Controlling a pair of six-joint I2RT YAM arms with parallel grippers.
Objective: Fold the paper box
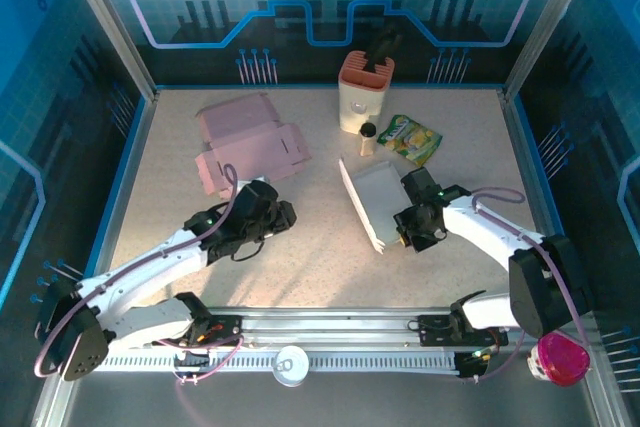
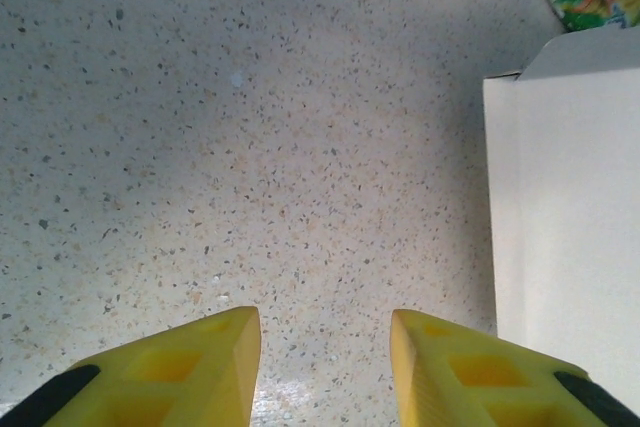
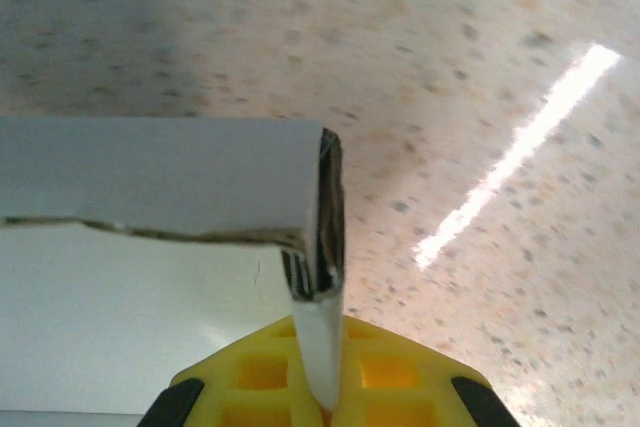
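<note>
A white paper box (image 1: 368, 199) stands partly folded right of the table's middle, its long side tilted up. My right gripper (image 1: 405, 230) is shut on the box's near edge; in the right wrist view a thin white panel (image 3: 322, 347) is pinched between the yellow fingers (image 3: 400, 372). My left gripper (image 1: 283, 215) hovers low over bare table left of the box, open, with nothing between its yellow fingers (image 2: 190, 372). The white box's side (image 2: 565, 227) fills the right edge of the left wrist view, apart from those fingers.
A flat pink cardboard box (image 1: 245, 142) lies at the back left. A peach and white holder (image 1: 364, 90), a small bottle (image 1: 367, 139) and a green snack packet (image 1: 411, 138) sit behind the white box. Blue walls ring the table.
</note>
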